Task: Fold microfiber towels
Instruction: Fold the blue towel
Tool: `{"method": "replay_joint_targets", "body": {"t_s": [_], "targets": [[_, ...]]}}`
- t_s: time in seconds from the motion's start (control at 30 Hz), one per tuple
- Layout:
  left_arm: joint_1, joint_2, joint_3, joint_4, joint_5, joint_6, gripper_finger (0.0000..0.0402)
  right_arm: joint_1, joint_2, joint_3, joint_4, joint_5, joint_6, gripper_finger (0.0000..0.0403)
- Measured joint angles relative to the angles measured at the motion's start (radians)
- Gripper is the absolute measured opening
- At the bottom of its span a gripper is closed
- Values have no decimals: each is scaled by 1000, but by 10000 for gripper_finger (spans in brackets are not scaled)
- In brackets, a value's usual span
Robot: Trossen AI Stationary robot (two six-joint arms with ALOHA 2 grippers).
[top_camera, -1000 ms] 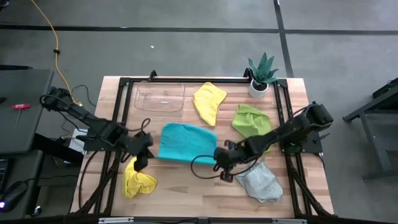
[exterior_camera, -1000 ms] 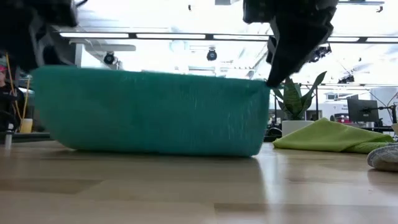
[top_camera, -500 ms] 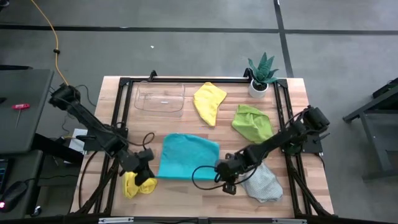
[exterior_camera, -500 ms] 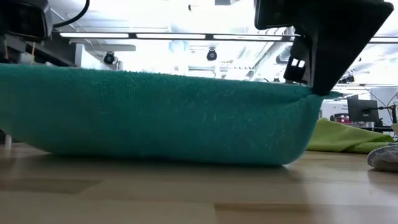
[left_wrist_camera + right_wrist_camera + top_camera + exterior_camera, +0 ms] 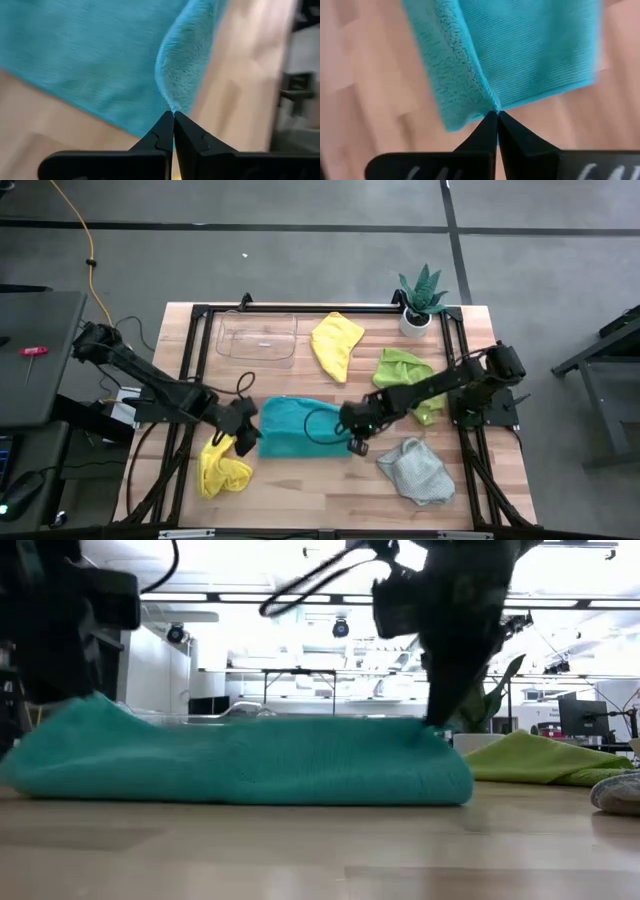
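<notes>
The teal-blue towel (image 5: 300,428) lies at mid-table, doubled over on itself; it also shows in the low view (image 5: 240,760). My left gripper (image 5: 247,426) is shut on its left end and my right gripper (image 5: 352,424) on its right end. One yellow towel (image 5: 337,345) lies at the far middle. The other yellow towel (image 5: 222,467) lies bunched at the near left. The lime green towel (image 5: 405,375) lies at the right. The light grey towel (image 5: 418,470) lies crumpled at the near right. My left gripper pinches a raised fold at the towel's left end (image 5: 173,104) between its two fingertips, slanting down from the table's left. The cloth rises to the fingers in a ridge; the rest lies on the table. My right gripper pinches the towel's right corner (image 5: 493,106) between its two fingertips, slanting down from the right. A turned-over plush edge (image 5: 455,85) runs from the fingers; the rest of the towel lies on the table.
A clear plastic tray (image 5: 258,338) stands at the far left and a potted plant (image 5: 422,302) at the far right corner. A black frame (image 5: 195,360) runs along the table's sides. Bare wood shows along the near edge.
Both grippers first drew the teal towel toward the near edge, spread out and raised. They then went back toward the far edge and down. The held edge has been carried over the towel, which now lies lower, shorter and doubled on the table. Both grippers have stayed shut.
</notes>
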Motion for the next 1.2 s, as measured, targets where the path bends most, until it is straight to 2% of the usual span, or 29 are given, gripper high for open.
{"method": "replay_joint_targets", "body": {"t_s": [0.23, 0.47, 0.77, 1.2], "targets": [[100, 10, 0, -66, -129, 64, 0, -95, 0, 0, -29, 91, 12, 0], [133, 11, 0, -82, -233, 54, 0, -136, 0, 0, -40, 133, 97, 0], [124, 10, 0, -225, -243, 21, 0, -132, 0, 0, -50, 178, 183, 0], [126, 10, 0, -228, -292, 123, 0, -131, 0, 0, -42, 192, 209, 0]]}}
